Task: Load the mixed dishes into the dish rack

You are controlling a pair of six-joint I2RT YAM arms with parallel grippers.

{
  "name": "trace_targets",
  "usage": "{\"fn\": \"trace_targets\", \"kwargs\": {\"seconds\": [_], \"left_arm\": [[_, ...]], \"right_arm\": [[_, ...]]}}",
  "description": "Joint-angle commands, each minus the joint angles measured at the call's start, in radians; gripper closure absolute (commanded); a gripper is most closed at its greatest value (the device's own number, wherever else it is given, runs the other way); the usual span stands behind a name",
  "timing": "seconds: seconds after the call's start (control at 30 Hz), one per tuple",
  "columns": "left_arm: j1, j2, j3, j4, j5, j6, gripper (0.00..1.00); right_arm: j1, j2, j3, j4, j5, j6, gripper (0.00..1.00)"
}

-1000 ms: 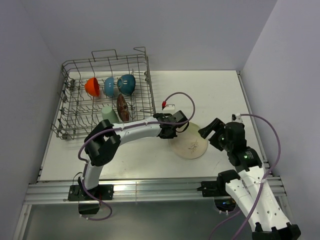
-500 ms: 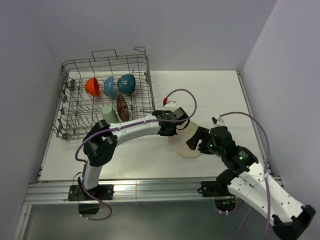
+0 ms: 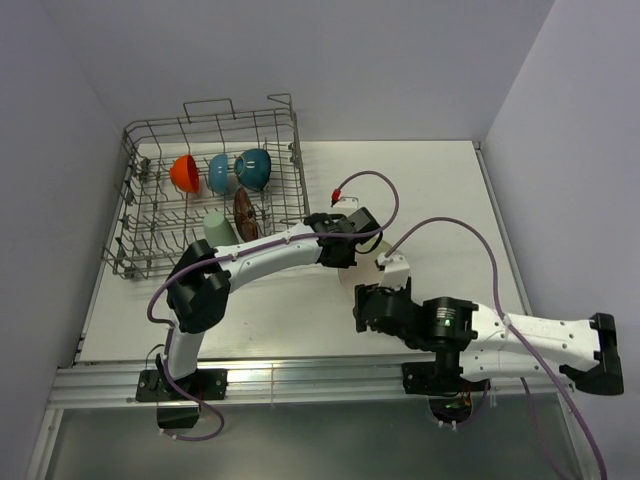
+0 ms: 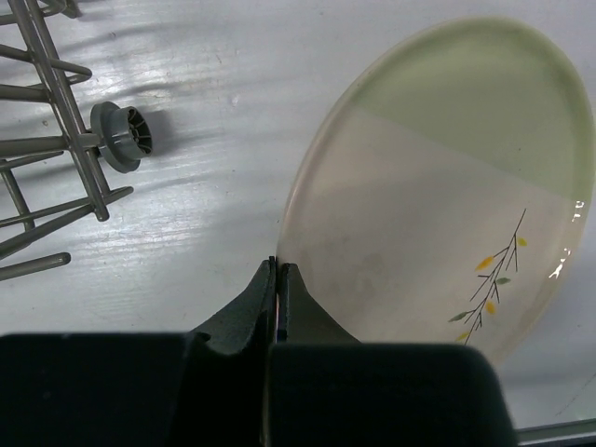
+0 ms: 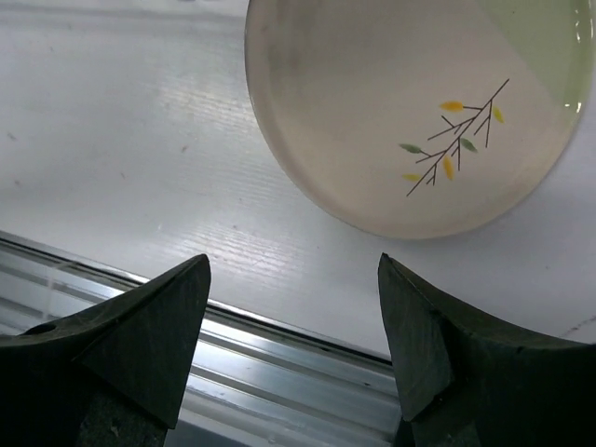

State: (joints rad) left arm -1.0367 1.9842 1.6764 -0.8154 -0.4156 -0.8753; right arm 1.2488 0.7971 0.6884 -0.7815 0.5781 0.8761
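Cream plate is the only dish not yet in the dish rack. It is tilted, its left rim raised off the white desk, to the right of the rack, between the two hands. The other five are already inside: orange bowl, small blue bowl and teal bowl in the far row, red floral plate and pale green cup in the nearer row.

What changed in the last sec.: the right arm stood to the right of the plate, w/ its hand near the plate's right edge. Now the arm is swung low along the near edge of the desk, and the right hand is at the near-left side of the plate. Its fingers are spread wide w/ nothing between them; in the wrist view the plate is just ahead of the tips, not touched.

The left hand shifted only a little, toward the far side. Its fingers are pressed together, tips at the plate's left rim. The rim is nipped between them.

Meaning for the task, in my judgement: approx. five of six done, and both arms prepare to raise the plate together, i.e. the right one comes for the near rim. Risk: the plate may slide on the smooth desk instead of rising further.
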Motion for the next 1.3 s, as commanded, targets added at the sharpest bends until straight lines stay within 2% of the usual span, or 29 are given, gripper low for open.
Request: {"fn": "trace_targets", "kwargs": {"seconds": [0.0,0.37,0.5,0.6,0.67,0.87,1.1,1.27], "left_arm": [[0.006,-0.027,0.068,-0.03,0.0,0.038,1.0],[0.006,-0.053,0.051,-0.033,0.058,0.053,1.0],[0.004,-0.065,0.034,-0.034,0.064,0.052,1.0],[0.004,-0.076,0.017,-0.025,0.061,0.047,1.0],[0.006,-0.073,0.013,-0.025,0.057,0.045,1.0],[0.006,-0.065,0.017,-0.018,0.066,0.048,1.0],[0.006,-0.064,0.025,-0.016,0.067,0.048,1.0],[0.01,-0.055,0.025,-0.001,0.067,0.055,1.0]], "right_arm": [[0.102,0.054,0.072,-0.107,0.247,0.11,0.2],[0.198,0.275,0.123,-0.099,0.356,0.104,0.2],[0.241,0.346,0.163,-0.156,0.385,0.228,0.18],[0.256,0.283,0.132,-0.121,0.375,0.268,0.18],[0.258,0.177,0.087,-0.082,0.348,0.308,0.18],[0.235,-0.045,0.016,-0.11,0.269,0.454,0.18],[0.235,-0.352,-0.156,-0.001,0.195,0.777,0.18],[0.233,-0.433,-0.201,-0.015,0.174,0.923,0.18]]}}
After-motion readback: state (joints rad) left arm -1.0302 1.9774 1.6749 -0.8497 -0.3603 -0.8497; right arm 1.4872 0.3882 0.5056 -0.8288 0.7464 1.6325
